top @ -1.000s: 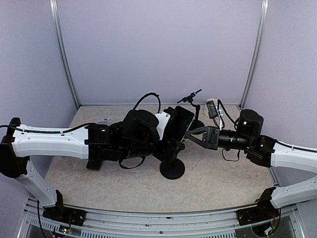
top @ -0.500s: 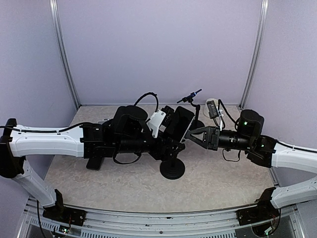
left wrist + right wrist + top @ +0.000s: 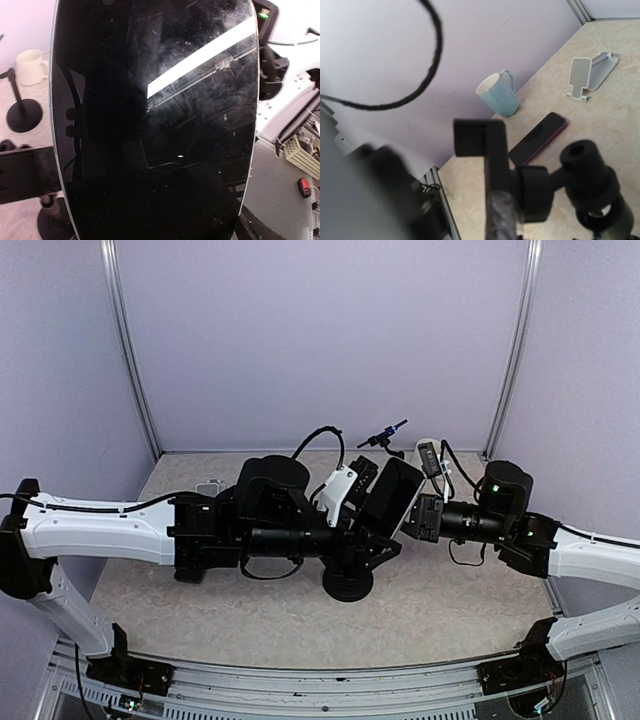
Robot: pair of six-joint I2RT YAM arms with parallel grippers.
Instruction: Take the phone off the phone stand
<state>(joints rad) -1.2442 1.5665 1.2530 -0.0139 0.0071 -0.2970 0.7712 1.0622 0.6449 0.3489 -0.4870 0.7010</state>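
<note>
The phone [image 3: 393,500] is a black slab, tilted, held up by my left gripper [image 3: 370,514], which is shut on its lower part. It fills the left wrist view [image 3: 155,115], hiding my fingers there. The black phone stand [image 3: 348,580], with a round base and a short pole, stands just below and left of the phone. Its clamp [image 3: 487,150] shows empty and close up in the right wrist view. My right gripper [image 3: 418,518] is right of the phone. Its fingers are hidden behind the phone, and none meet in the right wrist view.
A second phone in a purple case [image 3: 538,138] lies flat on the table. Near it stand a pale blue mug [image 3: 498,95] and a white stand [image 3: 590,75]. A thin black stand with a blue tip [image 3: 390,432] is at the back. A cable [image 3: 427,60] loops overhead.
My left gripper has carried the phone right and slightly up, away from the stand's clamp. The phone now covers my right gripper's fingers. The right arm has barely moved.
</note>
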